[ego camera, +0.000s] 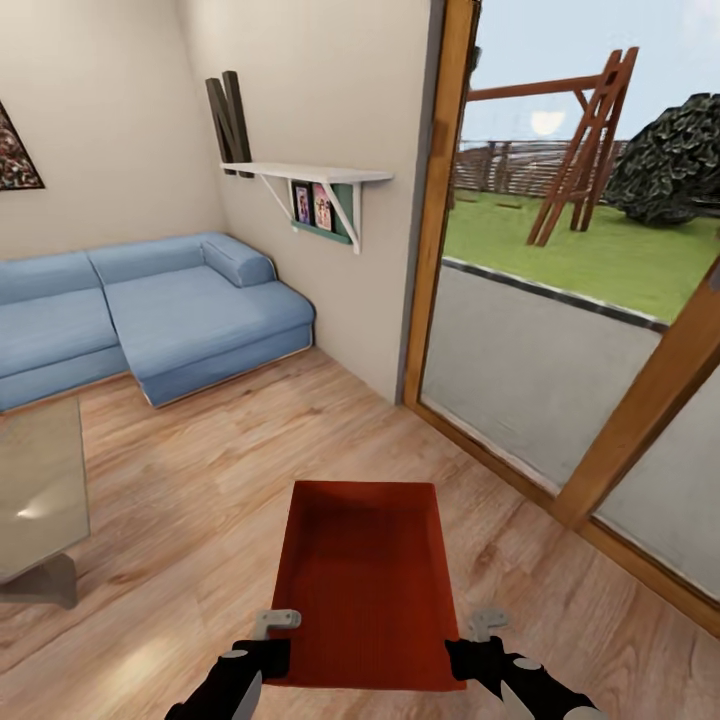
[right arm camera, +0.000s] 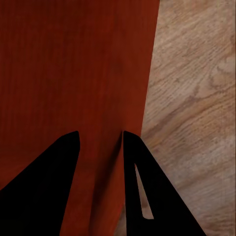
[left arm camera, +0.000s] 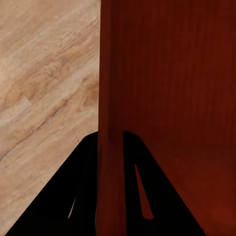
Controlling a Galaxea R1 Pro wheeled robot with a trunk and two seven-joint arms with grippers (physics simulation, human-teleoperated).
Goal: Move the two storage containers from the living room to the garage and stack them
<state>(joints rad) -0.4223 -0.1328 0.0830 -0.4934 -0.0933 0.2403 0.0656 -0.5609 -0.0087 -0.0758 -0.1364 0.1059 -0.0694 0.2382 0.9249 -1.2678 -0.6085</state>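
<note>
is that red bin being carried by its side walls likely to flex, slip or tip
The storage container probably stays stiff: its walls look straight in the head view. The left gripper and right gripper each straddle a thin wall, so slipping seems possible if the grip loosens. Empty and held on both sides, it looks light and unlikely to tip.

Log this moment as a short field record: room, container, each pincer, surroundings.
room: living room, light wood-plank floor
container: one orange-red storage container, open top, held in front of the robot
left pincer: shut on the container's left wall
right pincer: shut on the container's right wall
surroundings: blue sofa ahead left, glass table at left, wall shelf, glass door at right onto a lawn
</note>
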